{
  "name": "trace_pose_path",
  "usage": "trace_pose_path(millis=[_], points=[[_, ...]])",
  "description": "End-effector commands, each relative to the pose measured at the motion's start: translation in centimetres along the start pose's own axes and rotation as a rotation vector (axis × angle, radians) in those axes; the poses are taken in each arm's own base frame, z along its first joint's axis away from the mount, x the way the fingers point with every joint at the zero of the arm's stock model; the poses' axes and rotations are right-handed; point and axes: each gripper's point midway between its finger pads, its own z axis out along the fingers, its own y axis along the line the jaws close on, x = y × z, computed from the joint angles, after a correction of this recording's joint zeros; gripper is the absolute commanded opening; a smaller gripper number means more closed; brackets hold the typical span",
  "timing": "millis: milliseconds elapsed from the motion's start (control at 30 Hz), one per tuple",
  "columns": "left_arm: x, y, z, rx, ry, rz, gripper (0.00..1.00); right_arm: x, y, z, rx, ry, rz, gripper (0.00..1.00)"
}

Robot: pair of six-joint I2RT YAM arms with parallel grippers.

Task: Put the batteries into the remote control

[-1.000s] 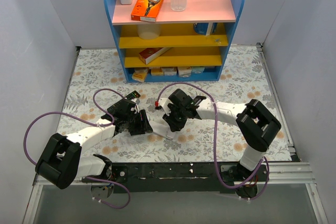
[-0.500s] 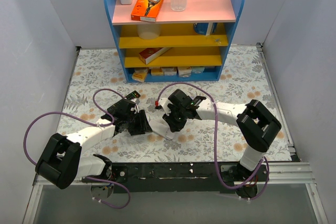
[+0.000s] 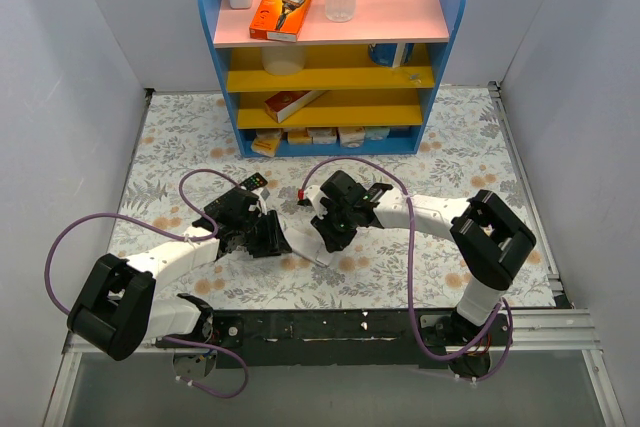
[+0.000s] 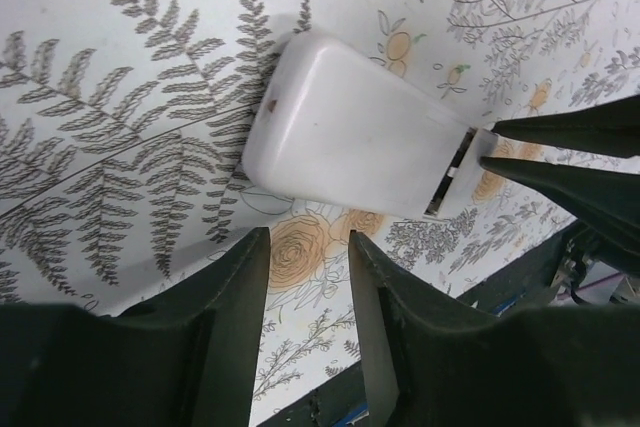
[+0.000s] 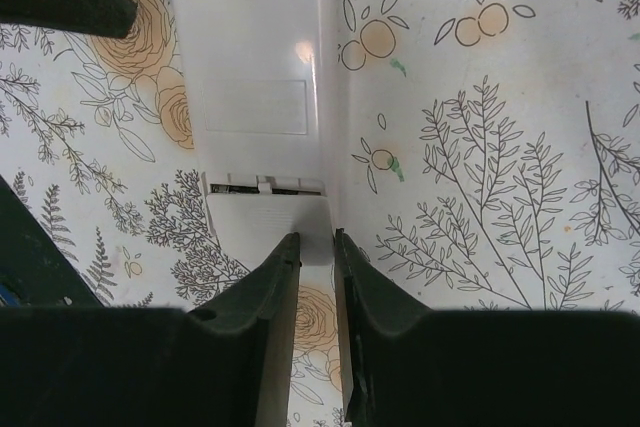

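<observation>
The remote control lies white back up on the flowered cloth, between both grippers. Its battery cover is slid partly off, baring a thin dark slot. My right gripper points at that end with a narrow gap between its jaws; its tips sit over the cover's edge and clamp nothing that I can see. From the left wrist view its fingers show at the cover. My left gripper hovers short of the remote's long side, open and empty. No batteries are in view.
A longer black remote lies just behind the left gripper. A blue shelf unit with boxes and a bottle stands at the back. Purple cables loop over the cloth by both arms. Grey walls close in both sides.
The left gripper's jaws have drawn closer together. The right gripper and the remote control have stayed where they were.
</observation>
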Motion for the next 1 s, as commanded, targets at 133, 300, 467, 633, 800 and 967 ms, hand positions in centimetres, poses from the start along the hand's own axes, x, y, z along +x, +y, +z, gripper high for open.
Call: trace_pose_path(millis=[133, 300, 467, 633, 800, 967], points=[[1.3, -3.2, -0.4, 0.165, 0.040, 0.106, 0.35, -2.2, 0.6, -0.9, -0.002, -0.041, 0.025, 0.27], [2.5, -4.2, 0.2, 0.196, 0.079, 0.159, 0.33, -2.7, 0.7, -0.9, -0.008, -0.045, 0.025, 0.27], [3.7, -4.4, 1.0, 0.200, 0.122, 0.191, 0.29, -2.7, 0.6, -0.7, -0.005, -0.042, 0.026, 0.27], [4.1, -4.2, 1.6, 0.187, 0.132, 0.200, 0.20, -2.5, 0.1, -0.8, 0.027, -0.045, 0.050, 0.27], [4.0, -4.1, 2.1, 0.171, 0.128, 0.208, 0.18, -2.4, 0.1, -0.7, 0.025, -0.045, 0.053, 0.29], [4.1, -4.2, 2.7, 0.164, 0.133, 0.209, 0.17, -2.0, 0.5, -0.4, -0.001, -0.038, 0.062, 0.29]])
